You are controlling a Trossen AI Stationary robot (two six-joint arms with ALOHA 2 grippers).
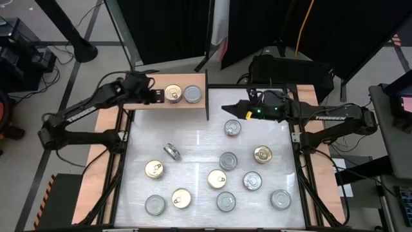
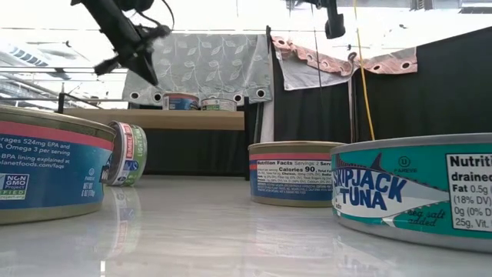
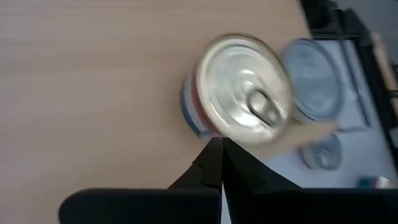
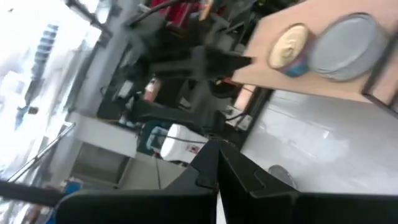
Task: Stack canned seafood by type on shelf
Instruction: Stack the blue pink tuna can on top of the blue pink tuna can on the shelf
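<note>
The shelf (image 1: pixel 138 102) is a light-wood board at the table's back left, and two tins stand on it side by side. One has a gold lid (image 1: pixel 172 94) and the other a silver lid (image 1: pixel 192 94). My left gripper (image 1: pixel 159 95) hovers over the shelf, shut and empty, its tips just beside the gold-lidded tin (image 3: pixel 242 84). My right gripper (image 1: pixel 225 108) is shut and empty too, hanging above the back of the table and pointing toward the shelf. Several more tins lie spread over the white table, among them one near the back (image 1: pixel 232 127) and one on its side (image 1: pixel 172 151).
A dark upright panel (image 1: pixel 208 96) closes the shelf's right end. The loose tins fill the table's middle and front, with gold lids (image 1: pixel 153 169) mixed among silver ones (image 1: pixel 280 200). In the low view, large tins (image 2: pixel 419 192) stand close to the camera.
</note>
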